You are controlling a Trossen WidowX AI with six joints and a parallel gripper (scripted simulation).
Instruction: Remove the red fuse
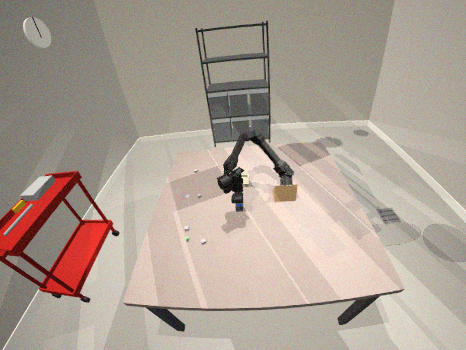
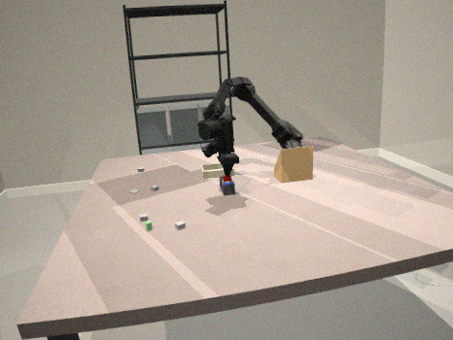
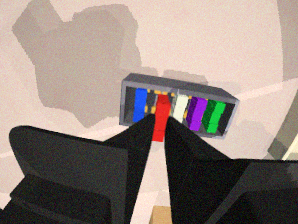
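My gripper (image 2: pixel 226 175) (image 3: pixel 160 121) is shut on the red fuse (image 2: pixel 226 179) (image 3: pixel 161 107), which stands up above the fuse block (image 1: pixel 239 209) (image 2: pixel 227 189) (image 3: pixel 175 84). Whether the fuse's lower end is clear of its slot is hidden. In the wrist view the blue fuse (image 3: pixel 140 102) is on one side, and the white fuse (image 3: pixel 180 106), purple fuse (image 3: pixel 197 112) and green fuse (image 3: pixel 215 116) are on the other, all seated in the block. The shallow cream tray (image 1: pixel 245 181) (image 2: pixel 212 175) is behind the block in the top and exterior views.
A wooden block (image 1: pixel 285 194) (image 2: pixel 295 165) stands right of the fuse block, near the arm's base. A small green piece (image 1: pixel 187 238) (image 2: pixel 149 225) and several small grey pieces lie on the left of the table. A red cart (image 1: pixel 75 255) is left of the table and a shelf is beyond it.
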